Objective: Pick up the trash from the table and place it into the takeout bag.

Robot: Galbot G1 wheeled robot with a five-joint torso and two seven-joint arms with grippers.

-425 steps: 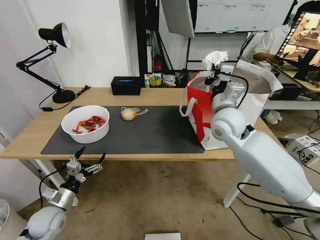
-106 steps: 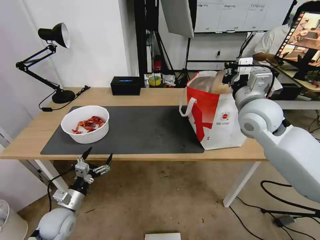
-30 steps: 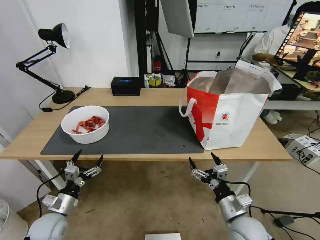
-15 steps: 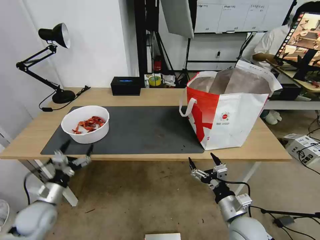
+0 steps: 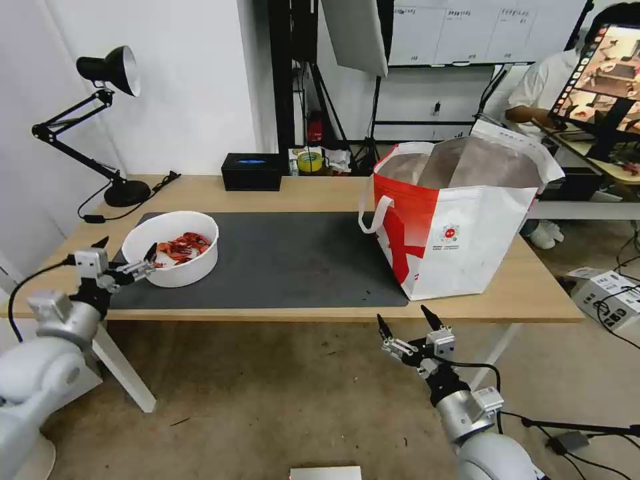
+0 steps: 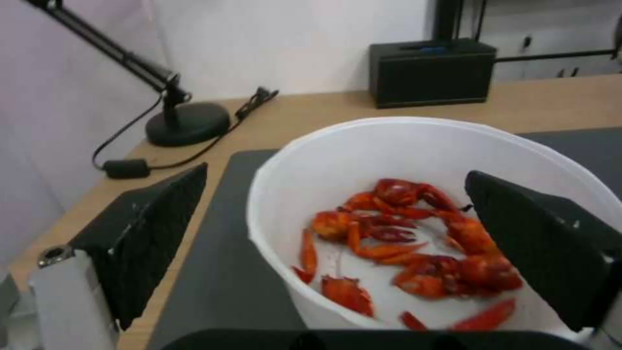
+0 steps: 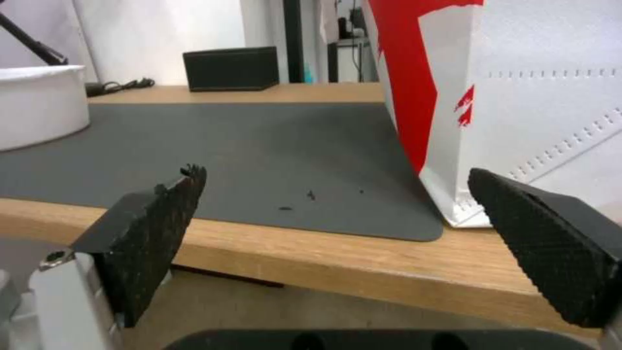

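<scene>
The trash in view is a white round bowl point(image 5: 172, 248) of red shells on the left part of the table's point(image 5: 300, 193) dark mat. My left gripper point(image 5: 127, 250) is open at the bowl's near-left side, at rim height. In the left wrist view the bowl point(image 6: 402, 141) sits ahead of and between the spread fingers point(image 6: 155, 233). The takeout bag point(image 5: 460, 220) stands upright and open at the table's right end. My right gripper point(image 5: 403, 317) is open and empty, in front of the table's front edge, facing the bag point(image 7: 518, 97).
A black desk lamp point(image 5: 110, 120) stands at the back left with its cord on the wood. A small black box point(image 5: 252, 171) sits at the back middle. The mat point(image 5: 287, 260) is bare between bowl and bag. A person sits behind the bag.
My left arm has risen from in front of the table's front edge to the left side of the bowl. The right arm has come down from the bag's top to in front of the table's front edge and opened its gripper. The bowl and bag have not moved.
</scene>
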